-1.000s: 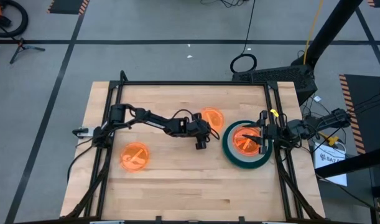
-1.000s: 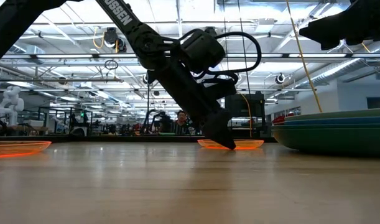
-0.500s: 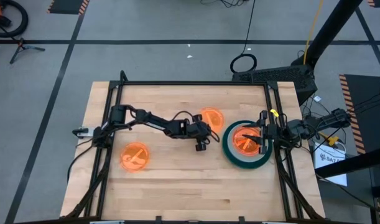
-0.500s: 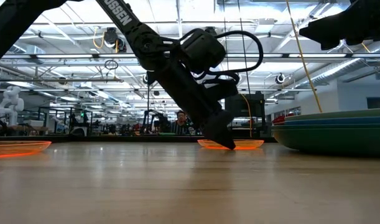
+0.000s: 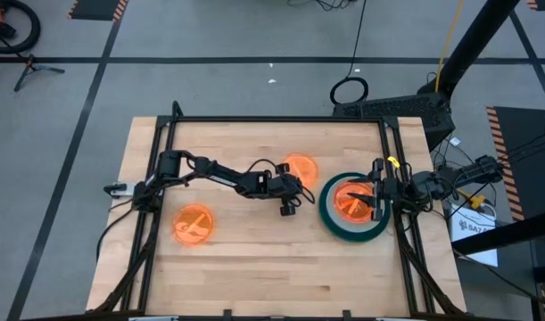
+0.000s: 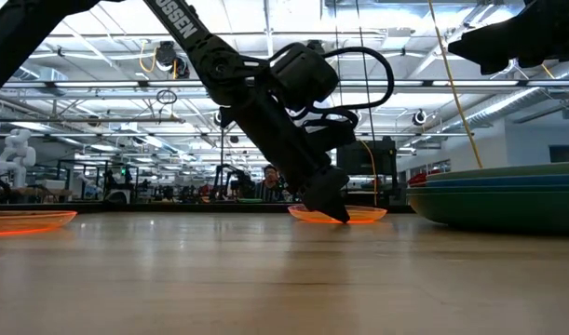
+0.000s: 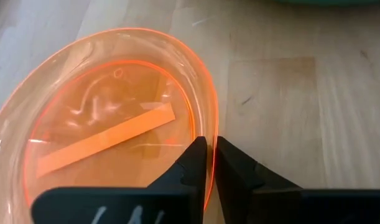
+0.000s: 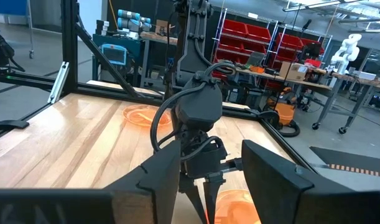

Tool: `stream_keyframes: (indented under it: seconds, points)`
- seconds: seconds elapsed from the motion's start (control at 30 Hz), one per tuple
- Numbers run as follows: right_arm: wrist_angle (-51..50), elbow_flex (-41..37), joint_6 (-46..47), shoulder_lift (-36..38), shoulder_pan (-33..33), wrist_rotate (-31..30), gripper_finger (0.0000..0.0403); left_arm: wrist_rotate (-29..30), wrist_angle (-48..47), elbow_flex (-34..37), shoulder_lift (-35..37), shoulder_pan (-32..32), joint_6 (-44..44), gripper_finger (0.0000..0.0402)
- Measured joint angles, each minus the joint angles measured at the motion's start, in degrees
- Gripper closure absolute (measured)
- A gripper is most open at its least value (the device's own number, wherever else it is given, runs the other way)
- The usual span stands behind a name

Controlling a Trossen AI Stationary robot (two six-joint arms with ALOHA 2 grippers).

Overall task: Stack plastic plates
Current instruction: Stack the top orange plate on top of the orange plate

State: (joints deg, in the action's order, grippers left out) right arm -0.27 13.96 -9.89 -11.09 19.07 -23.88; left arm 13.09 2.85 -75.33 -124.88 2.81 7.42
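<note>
A small translucent orange plate point(image 5: 301, 167) point(image 6: 359, 215) lies in the middle of the table, and my left gripper point(image 5: 295, 185) point(image 7: 208, 163) is shut on its rim. At the right stands a stack of plates point(image 6: 508, 197): a large dark green plate point(image 5: 329, 217) at the bottom and an orange plate point(image 5: 350, 201) on top. My right gripper point(image 5: 377, 198) point(image 8: 209, 182) hangs open over the stack's right side and holds nothing. Another orange plate point(image 5: 193, 223) point(image 6: 23, 221) rests flat at the near left. My left gripper pinches the middle orange plate's rim point(image 7: 209, 134) between its two fingers, one finger point(image 7: 191, 163) inside the rim and one outside. The fingers point(image 6: 329, 203) slant down from the upper left onto the rim's near side. The plate's bottom is on the table.
Black frame rails point(image 5: 165, 152) run along the table's left, right and far sides. Bare wood point(image 5: 272, 267) lies along the near edge between the left plate and the stack.
My left gripper has shut on the middle orange plate's rim. The plate has slid a little toward the table's left edge with it.
</note>
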Motion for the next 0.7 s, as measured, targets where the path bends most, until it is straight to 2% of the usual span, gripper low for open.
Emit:
stream_keyframes:
  seconds: [0.27,0.43,0.53,0.7]
  points:
    - [0.0,0.0,0.0,0.0,0.0,0.0,0.0239,1.4,-0.3,0.0,0.3,-0.3,0.0,0.0371]
    - [0.0,0.0,0.0,0.0,0.0,0.0,0.0239,5.3,-0.7,0.1,0.6,-1.7,0.7,0.0371]
    - [0.0,0.0,0.0,0.0,0.0,0.0,0.0239,5.6,-1.7,0.1,1.3,-2.7,1.1,0.0371]
    - [-0.2,0.0,0.2,-0.1,0.0,-0.3,0.0239,5.5,-4.7,0.1,5.1,-3.9,1.3,0.0371]
